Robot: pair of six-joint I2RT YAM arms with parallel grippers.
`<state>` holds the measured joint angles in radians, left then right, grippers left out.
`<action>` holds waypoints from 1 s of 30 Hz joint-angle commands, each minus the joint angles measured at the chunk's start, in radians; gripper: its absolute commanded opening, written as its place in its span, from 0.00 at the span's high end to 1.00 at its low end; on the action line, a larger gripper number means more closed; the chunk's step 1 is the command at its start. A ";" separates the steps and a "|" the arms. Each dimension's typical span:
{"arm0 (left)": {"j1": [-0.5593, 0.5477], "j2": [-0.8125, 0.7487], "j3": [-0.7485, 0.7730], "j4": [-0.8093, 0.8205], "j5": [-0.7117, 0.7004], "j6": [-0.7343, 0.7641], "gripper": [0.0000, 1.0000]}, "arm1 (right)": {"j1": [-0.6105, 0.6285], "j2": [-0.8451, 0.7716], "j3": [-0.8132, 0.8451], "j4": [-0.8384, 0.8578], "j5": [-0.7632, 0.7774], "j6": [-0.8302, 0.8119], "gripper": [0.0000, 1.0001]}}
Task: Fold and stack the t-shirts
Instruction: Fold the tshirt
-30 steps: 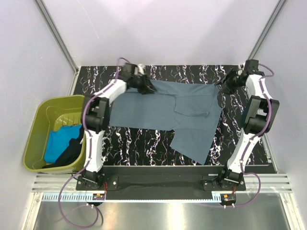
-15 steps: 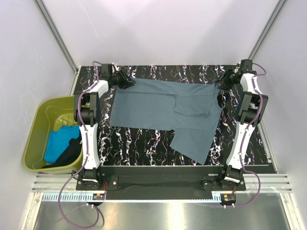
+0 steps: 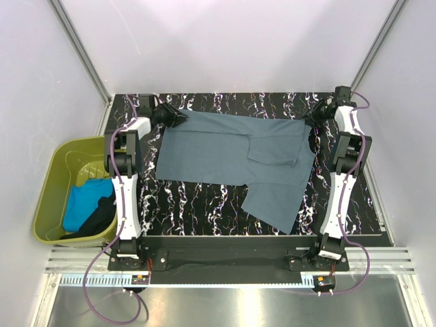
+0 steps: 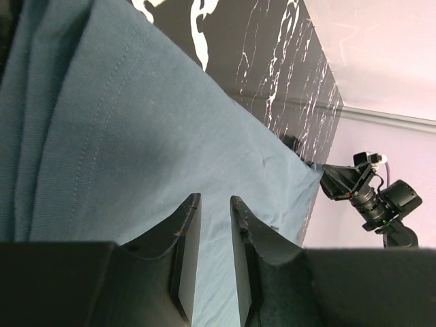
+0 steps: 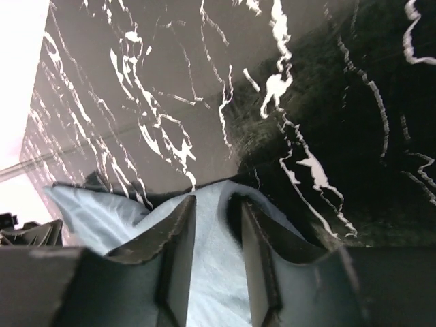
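The slate grey-blue t-shirt (image 3: 231, 153) lies spread on the black marbled table, one part hanging toward the front right. My left gripper (image 3: 174, 117) is at its far left corner, jaws nearly closed with the cloth (image 4: 136, 136) between them (image 4: 214, 199). My right gripper (image 3: 315, 116) is at the far right corner, and cloth (image 5: 82, 204) runs between its jaws (image 5: 211, 199) and bulges round one finger. The far edge looks taut between the two grippers. The turquoise t-shirt (image 3: 85, 197) and the black t-shirt (image 3: 102, 218) lie bunched in the tub.
The olive-green tub (image 3: 51, 177) stands off the table's left edge. Pale walls close the back and sides. The table (image 3: 204, 201) has a black marbled top. The right gripper also shows far off in the left wrist view (image 4: 368, 197).
My left gripper has moved left along the far edge, to the shirt's far left corner. My right gripper has shifted slightly to the left.
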<state>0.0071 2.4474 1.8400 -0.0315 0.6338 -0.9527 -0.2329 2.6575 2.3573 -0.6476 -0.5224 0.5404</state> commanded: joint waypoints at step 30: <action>-0.027 -0.174 0.084 -0.272 -0.192 0.224 0.59 | 0.001 -0.125 0.184 -0.268 0.360 -0.025 0.29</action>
<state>0.0219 2.4405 1.9362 -0.2428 0.5030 -0.8379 -0.2157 2.6621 2.4844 -0.7380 -0.2325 0.6266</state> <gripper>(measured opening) 0.393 0.688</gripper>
